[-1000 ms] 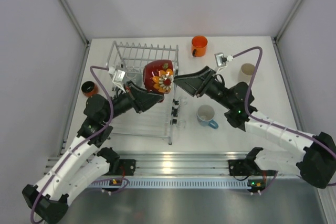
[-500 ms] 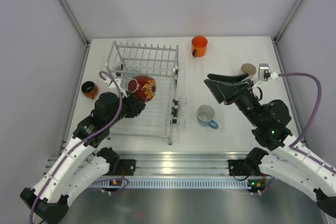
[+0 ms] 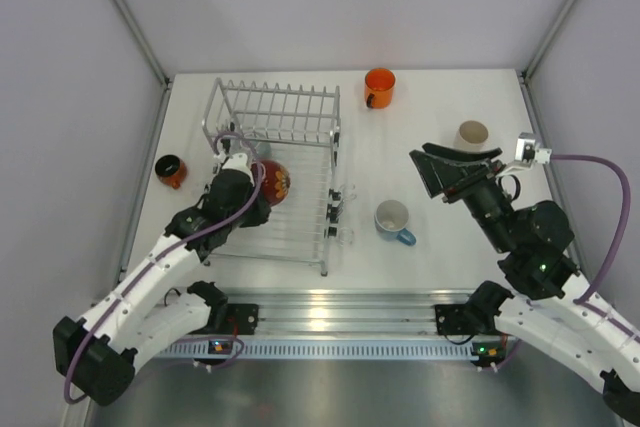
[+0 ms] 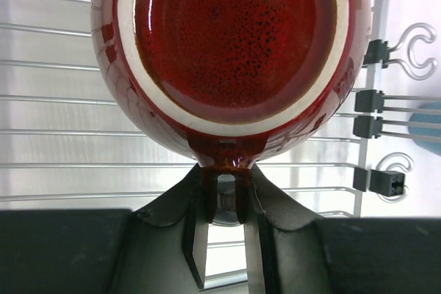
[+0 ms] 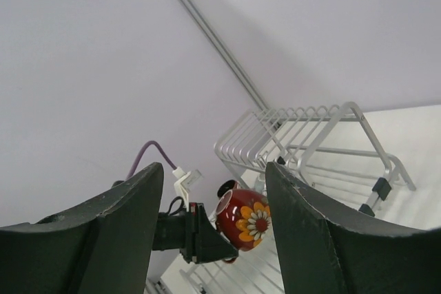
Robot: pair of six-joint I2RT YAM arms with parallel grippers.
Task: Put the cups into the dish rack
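The red mug [image 3: 274, 181] with a flower pattern hangs by its handle from my shut left gripper [image 3: 252, 190], low over the floor of the wire dish rack [image 3: 300, 105]. The left wrist view shows its red underside [image 4: 234, 39] and my left gripper [image 4: 225, 194] clamped on the handle. My right gripper [image 3: 440, 169] is open and empty, raised over the right of the table; its wrist view [image 5: 212, 177] looks at the red mug [image 5: 249, 222] and rack [image 5: 303, 135]. On the table stand the orange mug [image 3: 379, 87], grey-beige mug [image 3: 471, 135], light blue mug [image 3: 393, 221] and dark red-orange mug [image 3: 170, 169].
The rack's upright tines and raised frame [image 3: 275, 97] stand at its far end. A cutlery holder of wire clips [image 3: 338, 212] hangs on the rack's right side. Walls [image 3: 80, 147] close in the left, right and back of the table.
My left gripper has carried the red mug left and down into the rack. My right arm has pulled back from the mug to the right and risen, open.
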